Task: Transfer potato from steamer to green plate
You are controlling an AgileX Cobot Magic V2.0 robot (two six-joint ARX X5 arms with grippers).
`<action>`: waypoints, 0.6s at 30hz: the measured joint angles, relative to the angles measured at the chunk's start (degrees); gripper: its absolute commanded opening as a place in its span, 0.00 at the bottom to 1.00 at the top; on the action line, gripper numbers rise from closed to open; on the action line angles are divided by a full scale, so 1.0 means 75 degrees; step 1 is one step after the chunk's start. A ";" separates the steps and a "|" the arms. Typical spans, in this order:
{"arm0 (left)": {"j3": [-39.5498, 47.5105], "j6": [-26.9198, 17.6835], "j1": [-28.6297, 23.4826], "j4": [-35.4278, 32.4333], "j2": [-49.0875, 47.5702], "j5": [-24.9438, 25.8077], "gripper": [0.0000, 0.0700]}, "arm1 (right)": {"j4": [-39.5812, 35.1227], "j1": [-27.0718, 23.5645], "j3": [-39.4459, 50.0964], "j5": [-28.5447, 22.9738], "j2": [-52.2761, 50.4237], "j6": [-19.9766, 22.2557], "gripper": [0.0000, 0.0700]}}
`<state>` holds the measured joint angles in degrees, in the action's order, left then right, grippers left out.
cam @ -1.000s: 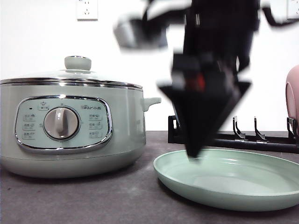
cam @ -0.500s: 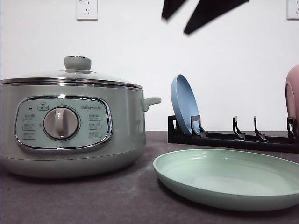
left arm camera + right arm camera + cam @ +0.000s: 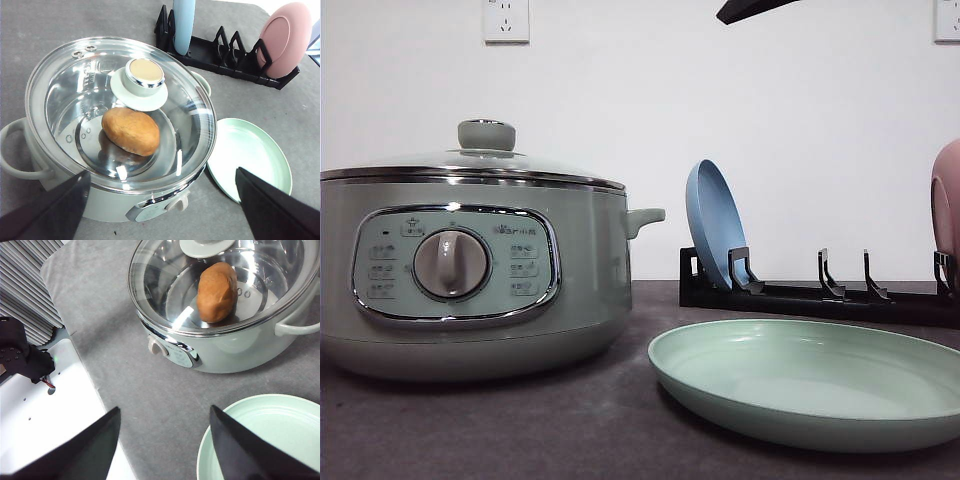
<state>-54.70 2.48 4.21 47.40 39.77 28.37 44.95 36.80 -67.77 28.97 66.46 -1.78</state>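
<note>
Hovering high above the scene, the left claw (image 3: pixel 160 210) has its fingers spread wide with nothing between them, and the right claw (image 3: pixel 165 450) is partly open and empty. Below the left claw sits the steamer (image 3: pixel 120 125) on the gray tabletop (image 3: pixel 125 380), its glass lid (image 3: pixel 165 115) closed, green knob (image 3: pixel 144 75) at the centre. Through the glass the potato (image 3: pixel 131 131) lies on the steamer's shiny floor, near the middle. Just right of the steamer, close but apart, the green plate (image 3: pixel 250 155) lies flat and bare. Farther back, a black rack (image 3: pixel 225 55) holds a blue plate (image 3: pixel 183 20) upright at its left end and a pink plate (image 3: pixel 286 37) at its right end.
</note>
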 measured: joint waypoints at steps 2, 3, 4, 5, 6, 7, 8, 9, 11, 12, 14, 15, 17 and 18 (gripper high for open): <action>-0.0012 0.0000 0.0000 0.0004 0.0040 0.0002 0.85 | 0.0000 0.0000 0.0000 0.0000 0.0000 0.0000 0.50; -0.0042 0.0000 0.0000 0.0012 0.0086 0.0001 0.85 | 0.0000 0.0000 0.0000 0.0000 0.0000 0.0000 0.50; -0.0098 0.0000 0.0001 0.0025 0.0156 -0.0002 0.85 | 0.0000 0.0000 0.0000 0.0000 0.0000 0.0000 0.50; -0.0221 0.0000 0.0008 0.0038 0.0274 -0.0014 0.85 | 0.0002 0.0000 0.0000 0.0000 0.0000 0.0000 0.50; -0.0376 0.0000 0.0026 0.0049 0.0405 -0.0038 0.85 | 0.0003 0.0000 0.0000 0.0000 0.0000 0.0000 0.50; -0.0565 0.0000 0.0054 0.0058 0.0555 -0.0077 0.85 | 0.0003 0.0000 0.0000 0.0000 0.0000 0.0000 0.50; -0.0826 0.0000 0.0110 0.0060 0.0760 -0.0142 0.85 | 0.0003 0.0000 0.0000 0.0000 0.0000 0.0000 0.50; -0.1091 0.0000 0.0176 0.0079 0.0966 -0.0186 0.85 | 0.0005 0.0000 0.0000 0.0000 0.0000 0.0000 0.50; -0.1725 -0.0002 0.0363 0.0217 0.1444 -0.0305 0.85 | 0.0032 0.0000 0.0000 0.0000 0.0000 0.0000 0.50; -0.2077 -0.0006 0.0470 0.0345 0.1709 -0.0394 0.85 | 0.0058 0.0000 0.0000 0.0000 0.0000 0.0000 0.50; -0.2826 -0.0038 0.0700 0.0700 0.2295 -0.0626 0.85 | 0.0101 0.0000 0.0000 0.0000 0.0000 0.0000 0.50; -0.3207 -0.0063 0.0823 0.0901 0.2610 -0.0775 0.85 | 0.0108 0.0000 0.0000 0.0000 0.0000 0.0000 0.50; -0.3930 -0.0107 0.1064 0.1282 0.3251 -0.1105 0.85 | 0.0108 0.0000 0.0000 0.0000 0.0000 0.0000 0.50; -0.4293 -0.0136 0.1188 0.1466 0.3596 -0.1270 0.85 | 0.0108 0.0000 0.0000 0.0000 0.0000 0.0001 0.50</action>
<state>-86.89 1.46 13.11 58.39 66.74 18.85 45.76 36.80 -67.77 28.97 66.46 -1.77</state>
